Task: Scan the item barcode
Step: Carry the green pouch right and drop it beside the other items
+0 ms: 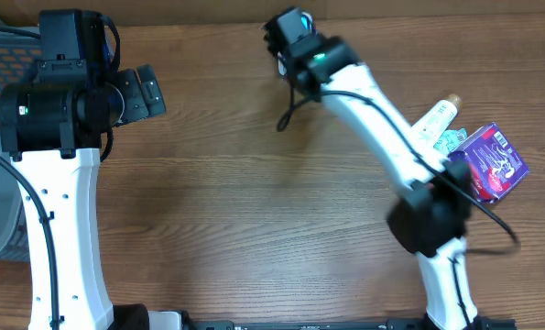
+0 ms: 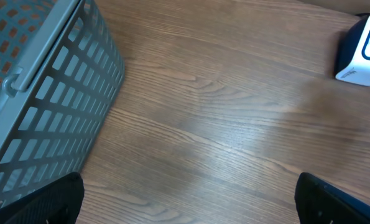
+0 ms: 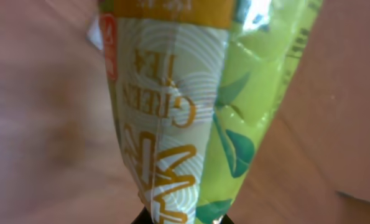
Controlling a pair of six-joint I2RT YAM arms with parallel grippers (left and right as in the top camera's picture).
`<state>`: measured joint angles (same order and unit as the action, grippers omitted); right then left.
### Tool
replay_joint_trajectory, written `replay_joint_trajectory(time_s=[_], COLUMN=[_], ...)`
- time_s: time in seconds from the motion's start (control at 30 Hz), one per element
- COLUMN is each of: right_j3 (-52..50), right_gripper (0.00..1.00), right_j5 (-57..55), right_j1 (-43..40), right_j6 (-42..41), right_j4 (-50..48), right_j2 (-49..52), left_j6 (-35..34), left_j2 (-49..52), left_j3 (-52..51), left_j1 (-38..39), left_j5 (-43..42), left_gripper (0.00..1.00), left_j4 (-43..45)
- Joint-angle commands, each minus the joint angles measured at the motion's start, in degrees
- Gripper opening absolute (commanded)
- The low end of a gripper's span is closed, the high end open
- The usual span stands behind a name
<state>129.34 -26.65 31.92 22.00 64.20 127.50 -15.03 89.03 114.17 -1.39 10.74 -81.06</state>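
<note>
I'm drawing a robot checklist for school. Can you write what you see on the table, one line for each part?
Surface: brown wood-grain table.
Job's things: green tea packet held up by the right arm; white and blue box, maybe the scanner.
Clutter: purple packet and white bottle, on the robot's right side.
Grippers: left gripper open, holding nothing; right gripper shut on the green tea packet.
Cables: black cable looping beside the right arm.
Surroundings: grey mesh basket on the left.

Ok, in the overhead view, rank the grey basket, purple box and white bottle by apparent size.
1. grey basket, though cut off by the frame.
2. purple box.
3. white bottle, partly behind the right arm, so less sure.
</note>
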Motion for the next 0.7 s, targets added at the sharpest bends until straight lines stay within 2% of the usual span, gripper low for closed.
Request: replay_joint_trajectory(time_s=[0.0, 0.17, 0.27, 0.47, 0.67], right_j3=[1.5, 1.5, 0.1, -12.1, -29.4], right_gripper=[0.04, 0.04, 0.04, 0.04, 0.04], right_j5=[17.0, 30.4, 32.3, 32.3, 32.4], right_j1=[-1.8, -7.0, -11.2, -22.4, -33.0], right_j6=[-9.0, -11.8, -11.7, -11.6, -12.0], right_j4=[5.8, 20.7, 27.0, 25.8, 18.5], right_j2=[-11.0, -15.3, -15.2, -15.2, -15.2], left_j6=[-0.9, -0.9, -0.9, -0.9, -0.9], left_j2=[-1.0, -1.0, -1.0, -1.0, -1.0], left_j3=[1.2, 1.2, 1.2, 1.2, 1.2], left_j1=[0.0, 0.0, 0.0, 0.0, 0.0], left_j5=[-0.3, -0.3, -0.3, -0.3, -0.3], left_gripper=[1.00, 1.00, 0.99, 1.00, 1.00], left_j4=[0.0, 0.0, 0.0, 0.0, 0.0])
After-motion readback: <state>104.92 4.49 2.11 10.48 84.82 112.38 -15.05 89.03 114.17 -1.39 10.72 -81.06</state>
